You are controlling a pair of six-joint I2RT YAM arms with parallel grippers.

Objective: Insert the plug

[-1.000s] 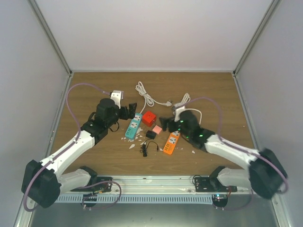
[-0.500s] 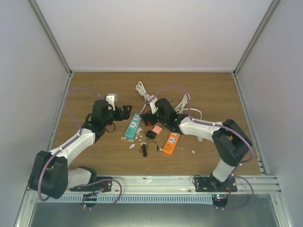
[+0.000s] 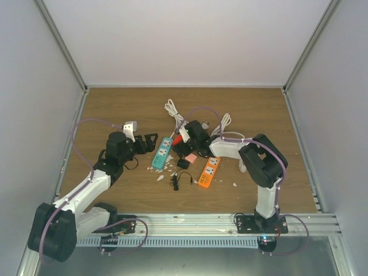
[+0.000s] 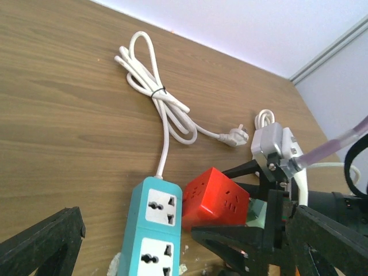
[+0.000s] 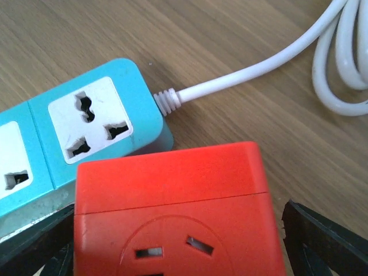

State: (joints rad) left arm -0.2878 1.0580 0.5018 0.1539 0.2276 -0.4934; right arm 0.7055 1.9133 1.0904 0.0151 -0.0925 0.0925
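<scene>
Red cube socket (image 5: 172,213) sits between the wide jaws of our right gripper (image 5: 178,247), seemingly untouched; our left gripper (image 3: 150,141), splayed and empty, hovers at nine o'clock of the teal strip (image 3: 162,153).

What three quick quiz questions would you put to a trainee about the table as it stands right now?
1. True or false: the left gripper is holding a plug.
2. Which thing sits between the open fingers of the right gripper? A) the red cube socket; B) the black adapter; C) the orange power strip.
3. What colour is the power strip that the white cable runs into?

Key: 1 false, it is open and empty; 2 A; 3 teal.
</scene>
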